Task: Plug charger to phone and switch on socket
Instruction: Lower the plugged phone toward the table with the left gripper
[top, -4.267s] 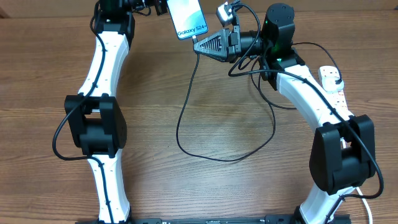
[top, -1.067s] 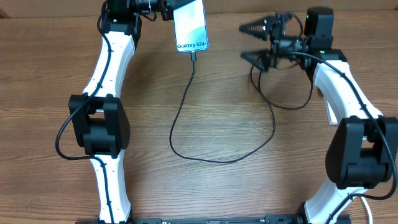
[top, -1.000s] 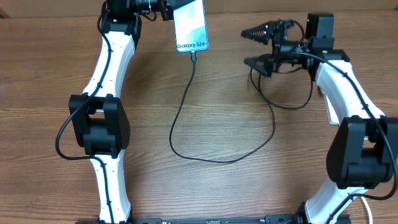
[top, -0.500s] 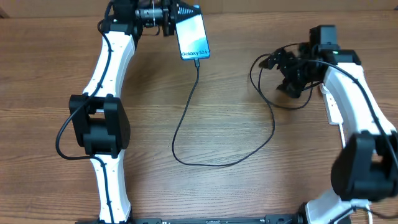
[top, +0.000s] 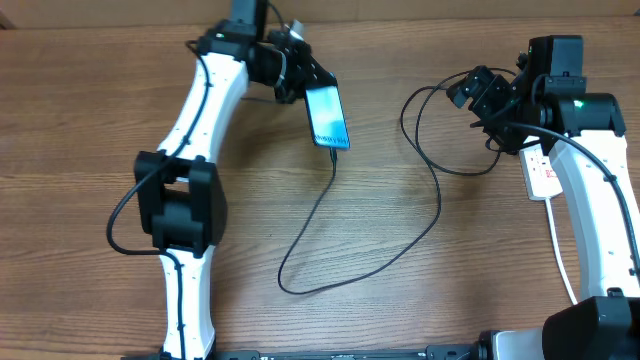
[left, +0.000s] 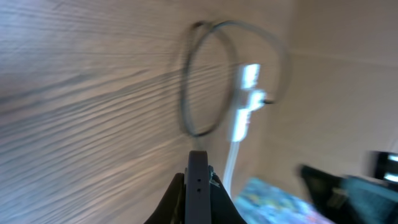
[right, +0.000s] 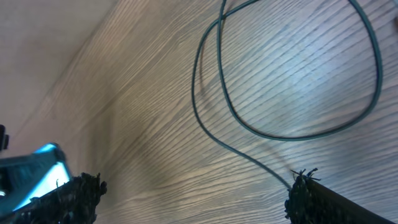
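Note:
The phone (top: 327, 115), its screen lit blue, is held off the table by its top end, with my left gripper (top: 305, 82) shut on it. In the left wrist view its dark edge (left: 198, 186) stands pinched between the fingers. The charger cable (top: 436, 200) is plugged into the phone's lower end and trails across the table to a loop (right: 280, 134). My right gripper (top: 487, 108) hangs open over that loop, holding nothing. The white socket (top: 543, 175) lies just beside it, mostly hidden by the right arm. The charger's plug is hidden.
The cable sags in a wide curve (top: 300, 288) toward the table's front. The socket's white cord runs along the right arm (top: 560, 250). A pale wall borders the table's far edge (top: 400, 8).
My left arm has swung the phone right and toward the table's middle, dragging the cable along. My right gripper has turned and drawn back toward the socket, and has opened.

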